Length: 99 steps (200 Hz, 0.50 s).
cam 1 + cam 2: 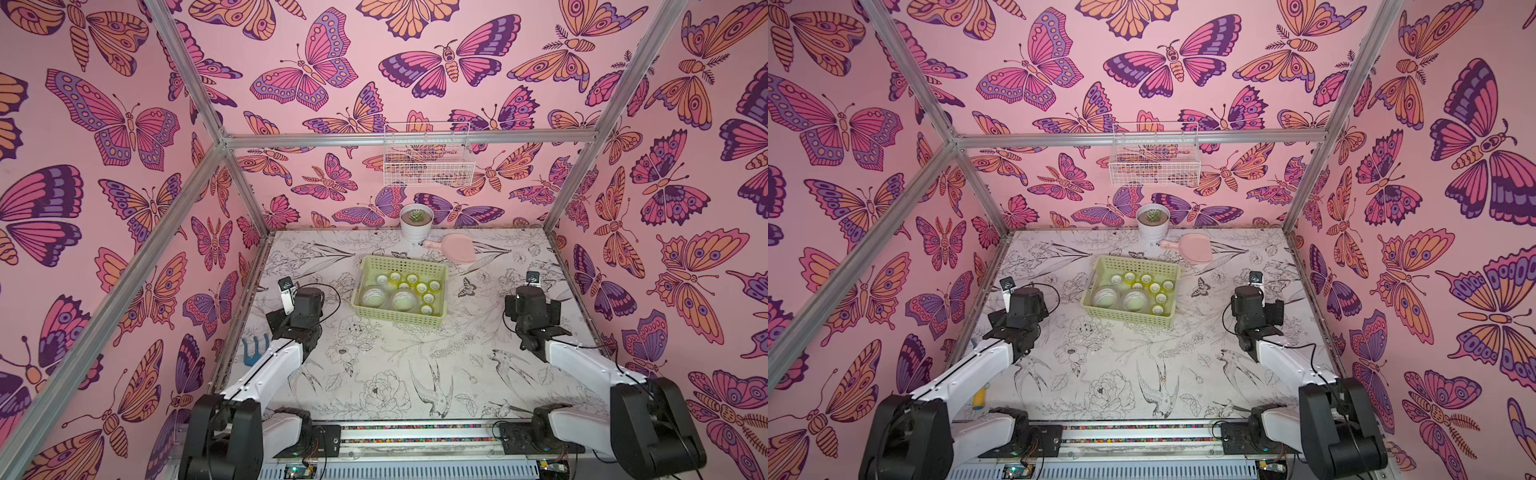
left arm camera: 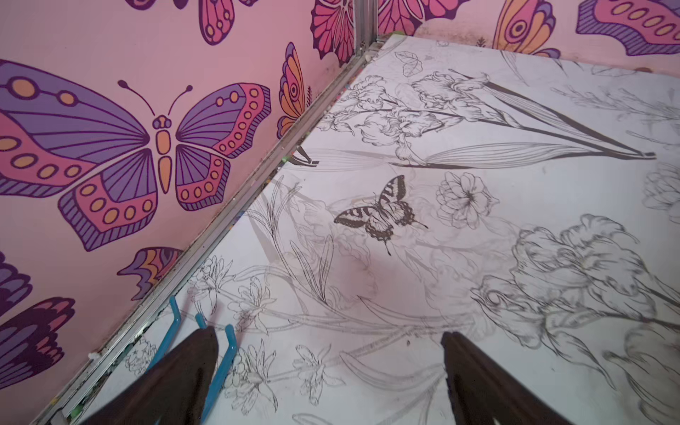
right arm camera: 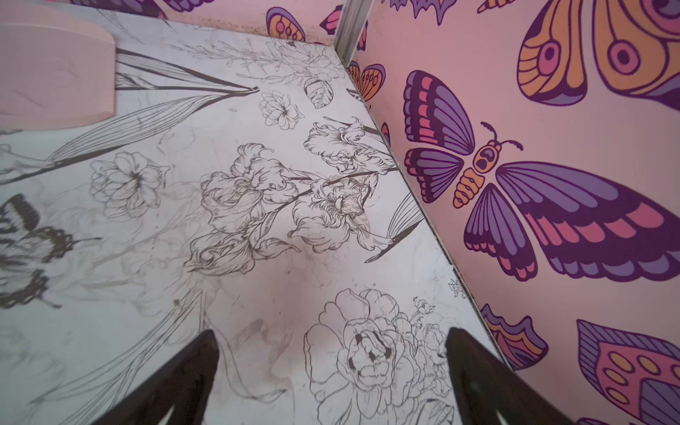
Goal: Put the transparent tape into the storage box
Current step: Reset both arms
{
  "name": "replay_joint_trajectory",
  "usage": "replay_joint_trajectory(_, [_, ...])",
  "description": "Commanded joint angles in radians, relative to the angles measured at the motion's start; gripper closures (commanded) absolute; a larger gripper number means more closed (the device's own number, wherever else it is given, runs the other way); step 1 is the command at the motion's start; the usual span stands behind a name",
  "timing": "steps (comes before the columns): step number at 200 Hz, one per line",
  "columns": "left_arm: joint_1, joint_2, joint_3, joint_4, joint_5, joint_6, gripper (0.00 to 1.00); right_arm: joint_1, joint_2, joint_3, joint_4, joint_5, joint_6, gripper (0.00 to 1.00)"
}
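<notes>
The transparent tape (image 1: 402, 300) is lying wholly inside the storage box (image 1: 398, 319), which is sitting at the centre of both top views. Two wide colourless rolls are resting along its lower left, and the small rings are clustering along its upper and right sides. No roll is showing on the bare counter (image 1: 374, 374) in any view, so the job is looking finished and the step in hand is probably just parking the arms. The left fingers (image 2: 176, 379) are standing wide apart with nothing between them, at the bottom of the left wrist view, with the prongs of a blue rake (image 2: 173, 323) showing just beside one of them. The right fingers (image 3: 173, 382) are likewise gaping and empty. Parking well is calling for both arms resting at the left and right of the frame, well apart from the box, and for the left fingers lifting straight up, avoiding the rake's prongs
</notes>
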Motion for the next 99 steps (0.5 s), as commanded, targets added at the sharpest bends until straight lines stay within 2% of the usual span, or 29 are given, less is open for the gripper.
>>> replay_joint_trajectory(1, [0.034,0.097,-0.050,0.245,-0.024,0.071,0.00,-0.024,0.081,-0.025,0.282,-0.050,-0.048,0.01])
replay_joint_trajectory(10, [0.051,0.131,-0.078,0.350,-0.010,0.096,0.00,-0.032,0.128,-0.031,0.354,-0.063,-0.078,0.01])
replay_joint_trajectory(21, [0.079,0.146,-0.050,0.324,0.043,0.088,0.00,-0.047,0.179,-0.038,0.427,-0.056,-0.075,0.01])
replay_joint_trajectory(30, [0.088,0.162,-0.067,0.415,0.047,0.083,0.00,-0.061,0.208,-0.045,0.471,-0.073,-0.069,0.01])
replay_joint_trajectory(46, [0.108,0.190,-0.127,0.591,0.113,0.082,0.00,-0.085,0.202,-0.035,0.436,-0.123,-0.053,0.01])
replay_joint_trajectory(60, [0.108,0.237,-0.154,0.717,0.165,0.120,0.00,-0.126,0.184,-0.056,0.439,-0.229,-0.034,0.01])
replay_joint_trajectory(74, [0.109,0.241,-0.140,0.681,0.258,0.151,0.00,-0.190,0.190,-0.085,0.478,-0.360,0.000,0.01])
replay_joint_trajectory(82, [0.108,0.250,-0.143,0.683,0.309,0.167,0.00,-0.221,0.229,-0.114,0.564,-0.434,0.008,0.01])
replay_joint_trajectory(91, [0.109,0.284,-0.171,0.763,0.343,0.181,0.00,-0.226,0.247,-0.137,0.651,-0.444,0.005,0.01])
replay_joint_trajectory(99, [0.109,0.311,-0.188,0.845,0.337,0.186,0.00,-0.226,0.238,-0.135,0.635,-0.447,0.005,0.01])
